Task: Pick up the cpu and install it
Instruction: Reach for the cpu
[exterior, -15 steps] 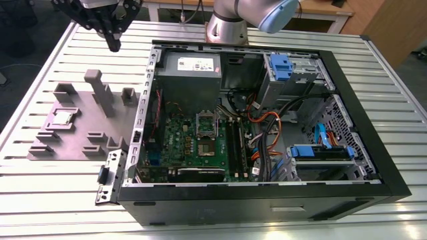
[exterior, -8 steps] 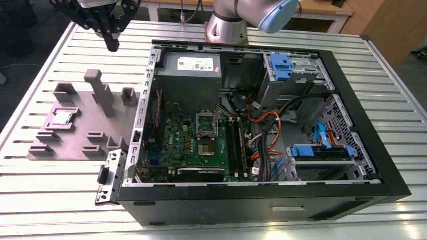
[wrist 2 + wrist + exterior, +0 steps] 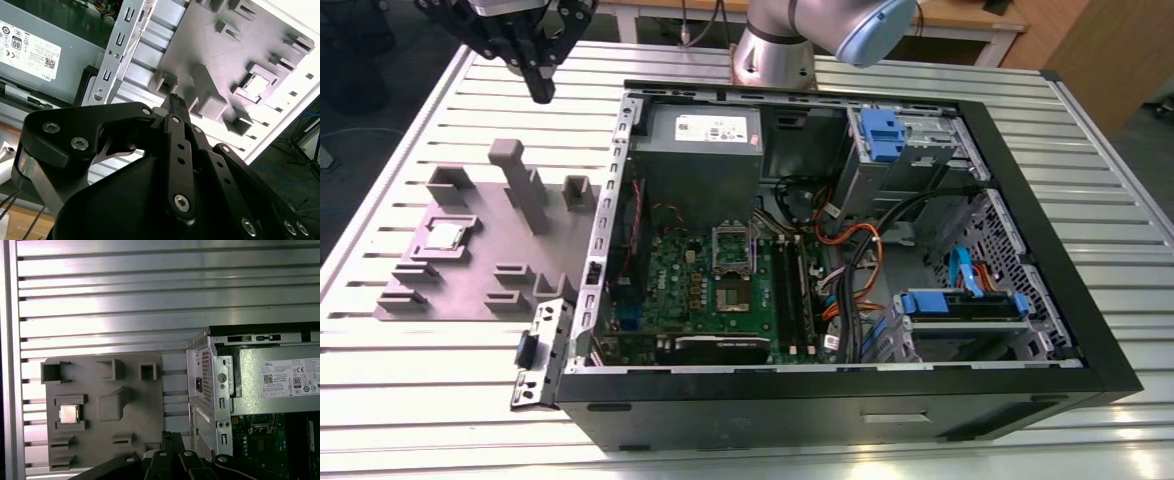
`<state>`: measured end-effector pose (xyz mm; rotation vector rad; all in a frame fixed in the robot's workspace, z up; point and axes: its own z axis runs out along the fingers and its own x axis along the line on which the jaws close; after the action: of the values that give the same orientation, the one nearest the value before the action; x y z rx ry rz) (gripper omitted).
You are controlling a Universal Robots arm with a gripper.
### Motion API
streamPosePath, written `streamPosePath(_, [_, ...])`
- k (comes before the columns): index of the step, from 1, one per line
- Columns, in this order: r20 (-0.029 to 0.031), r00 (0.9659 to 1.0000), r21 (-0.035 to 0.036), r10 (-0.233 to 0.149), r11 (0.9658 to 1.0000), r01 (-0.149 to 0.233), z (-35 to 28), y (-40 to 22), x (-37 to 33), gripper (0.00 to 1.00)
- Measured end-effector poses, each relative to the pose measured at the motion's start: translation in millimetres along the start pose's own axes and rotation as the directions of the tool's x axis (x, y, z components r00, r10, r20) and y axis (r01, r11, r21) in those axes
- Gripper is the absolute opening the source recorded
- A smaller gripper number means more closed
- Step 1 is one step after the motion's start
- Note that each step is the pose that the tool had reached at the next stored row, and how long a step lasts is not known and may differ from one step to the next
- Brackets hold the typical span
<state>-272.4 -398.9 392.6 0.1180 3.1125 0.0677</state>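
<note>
While aloft, gripper (image 3: 540,92): pressed together, empty.
cpu (image 3: 447,235): flat in fixture plate (image 3: 470,275), left of case (image 3: 854,410).
Approach: centre overhead, grip opposite edges.

Your exterior view sits high, angled down across the bench (image 3: 427,350) onto the open computer case (image 3: 854,410). First wrist view looks straight down from well up. Second wrist view peers close past the hand (image 3: 175,100). All three share the fixture plate (image 3: 467,280) and the case edge.
</note>
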Motion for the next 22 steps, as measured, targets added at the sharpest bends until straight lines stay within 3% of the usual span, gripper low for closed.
streamPosePath(22, [0.0000, 1.0000, 0.0000, 0.000, 1.0000, 0.000, -0.2, -0.6, 7.8, 0.11])
